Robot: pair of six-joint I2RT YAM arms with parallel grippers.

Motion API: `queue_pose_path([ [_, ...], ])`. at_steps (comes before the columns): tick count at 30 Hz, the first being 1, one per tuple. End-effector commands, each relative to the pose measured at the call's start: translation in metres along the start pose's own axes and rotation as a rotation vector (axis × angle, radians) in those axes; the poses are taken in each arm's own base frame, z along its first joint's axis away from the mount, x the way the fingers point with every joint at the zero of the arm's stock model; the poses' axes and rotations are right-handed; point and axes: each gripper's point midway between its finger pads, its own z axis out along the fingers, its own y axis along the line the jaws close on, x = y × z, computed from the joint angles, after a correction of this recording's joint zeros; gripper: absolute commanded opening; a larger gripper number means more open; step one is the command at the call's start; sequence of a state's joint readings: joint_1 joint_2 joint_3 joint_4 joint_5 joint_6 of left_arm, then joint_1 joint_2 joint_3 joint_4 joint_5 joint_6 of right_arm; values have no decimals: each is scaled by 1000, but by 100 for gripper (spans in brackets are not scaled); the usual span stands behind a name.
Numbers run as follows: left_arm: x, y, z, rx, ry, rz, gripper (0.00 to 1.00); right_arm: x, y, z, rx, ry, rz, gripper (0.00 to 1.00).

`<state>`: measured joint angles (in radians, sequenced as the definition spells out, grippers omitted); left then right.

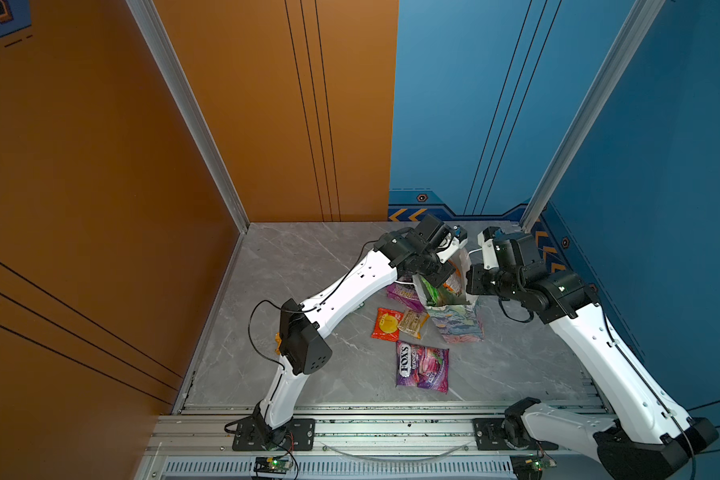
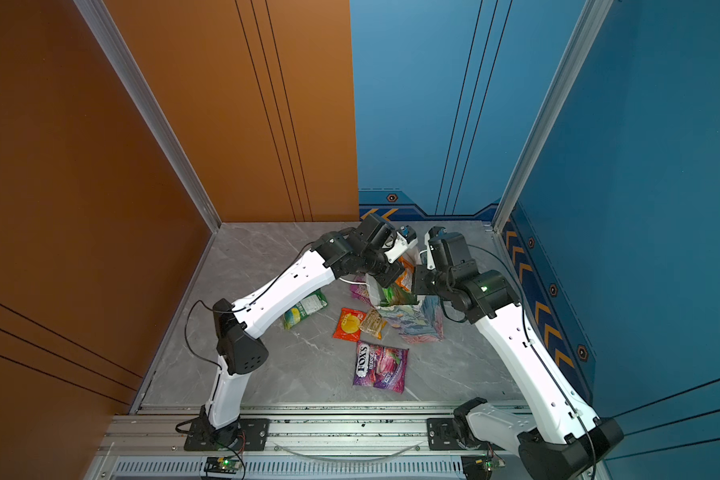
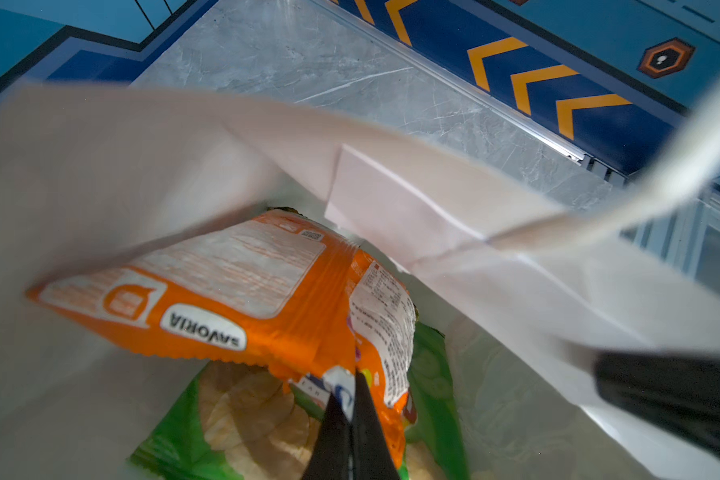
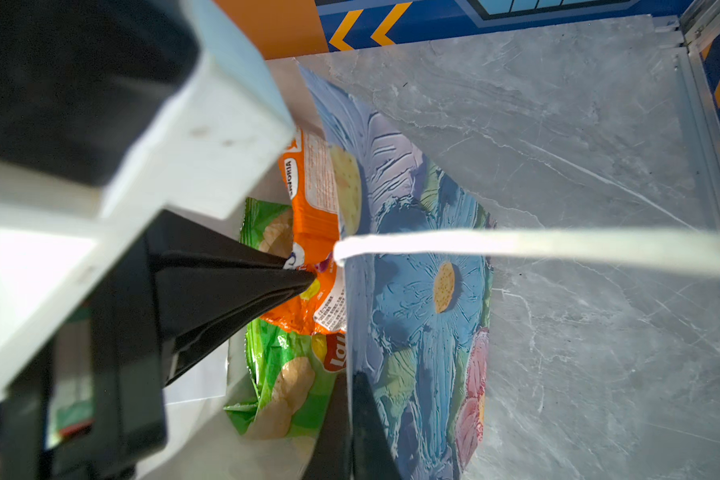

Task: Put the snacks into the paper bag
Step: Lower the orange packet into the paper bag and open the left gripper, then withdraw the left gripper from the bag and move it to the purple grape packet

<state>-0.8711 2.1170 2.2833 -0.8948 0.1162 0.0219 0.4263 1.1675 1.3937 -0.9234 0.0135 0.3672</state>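
Two grips at once — the left gripper (image 3: 352, 388) pinches the orange packet (image 3: 242, 299) inside the paper bag (image 4: 425, 257); the right gripper (image 4: 350, 384) clamps the bag's right wall.

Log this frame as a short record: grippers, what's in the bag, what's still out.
left gripper: shut on orange packet, inside paper bag
right gripper: shut on paper bag wall
already in bag: green chip bag
on table: large purple packet, second purple packet, red packet, tan bar, small green packet
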Motion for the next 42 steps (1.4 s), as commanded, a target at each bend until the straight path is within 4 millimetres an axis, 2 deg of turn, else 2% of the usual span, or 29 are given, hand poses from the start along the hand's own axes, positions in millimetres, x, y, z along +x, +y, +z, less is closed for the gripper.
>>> queue_pose_path([
  [1,-6,11,1,-29,-7,-5,0,-6,3,-3,-3,-38,14,1],
  [5,2,7,14,-12,28,-5,0,-7,3,-5,1,-43,13,1],
  [11,-2,12,9,-29,14,-28,4,-7,2,-6,7,-49,13,1],
  [16,-9,13,-1,-42,-11,-32,12,-7,1,-7,11,-53,14,1],
  [21,-12,13,-13,-65,-27,-49,29,-6,-1,-6,20,-51,10,1],
  [25,-15,12,-27,-88,-46,-58,38,-7,-3,-7,34,-58,9,1],
  [31,-27,8,-62,-90,-153,-103,47,-9,-14,-9,76,-75,22,1],
  [36,-37,8,-111,-87,-310,-188,55,-6,-32,-7,121,-74,70,1],
  [39,-35,24,-142,-85,-444,-345,63,-5,-42,-5,137,-69,101,1],
  [42,-20,57,-169,-51,-546,-586,66,-2,-49,-4,144,-68,128,1],
])
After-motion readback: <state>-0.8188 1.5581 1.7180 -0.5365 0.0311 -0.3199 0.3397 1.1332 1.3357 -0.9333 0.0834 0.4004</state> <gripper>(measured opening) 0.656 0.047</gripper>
